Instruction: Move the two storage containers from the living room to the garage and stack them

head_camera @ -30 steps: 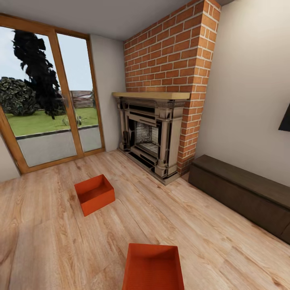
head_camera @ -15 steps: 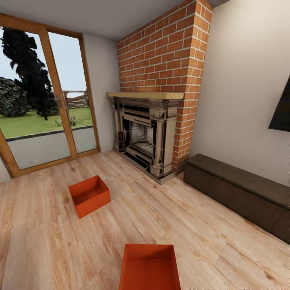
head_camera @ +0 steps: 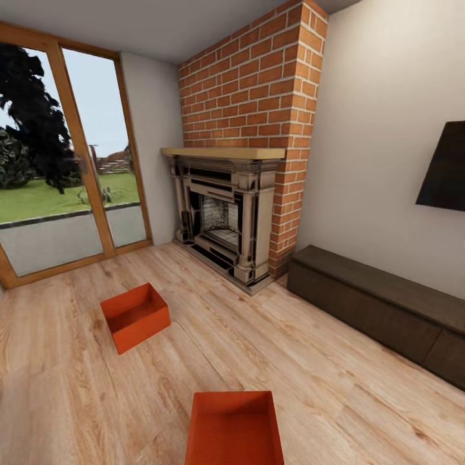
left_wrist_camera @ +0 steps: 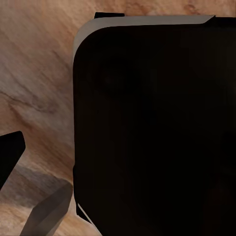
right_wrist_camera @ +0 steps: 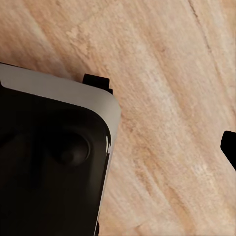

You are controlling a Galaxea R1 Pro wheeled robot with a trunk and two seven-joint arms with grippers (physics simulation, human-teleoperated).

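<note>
Two orange-red lidless plastic bins, one near [head_camera: 235, 427] and one farther [head_camera: 135, 316], sit apart on the living room's light wood plank floor [head_camera: 336, 387], awaiting pickup; next comes approach, though either tool's opening cannot be told.

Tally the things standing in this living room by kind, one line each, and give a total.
Orange-red storage containers on the wood floor: 2, the far container and the near container
Brick fireplace: 1
Low dark cabinet along the right wall: 1
Dark wall screen: 1
Glass door: 1
Total: 6
</note>
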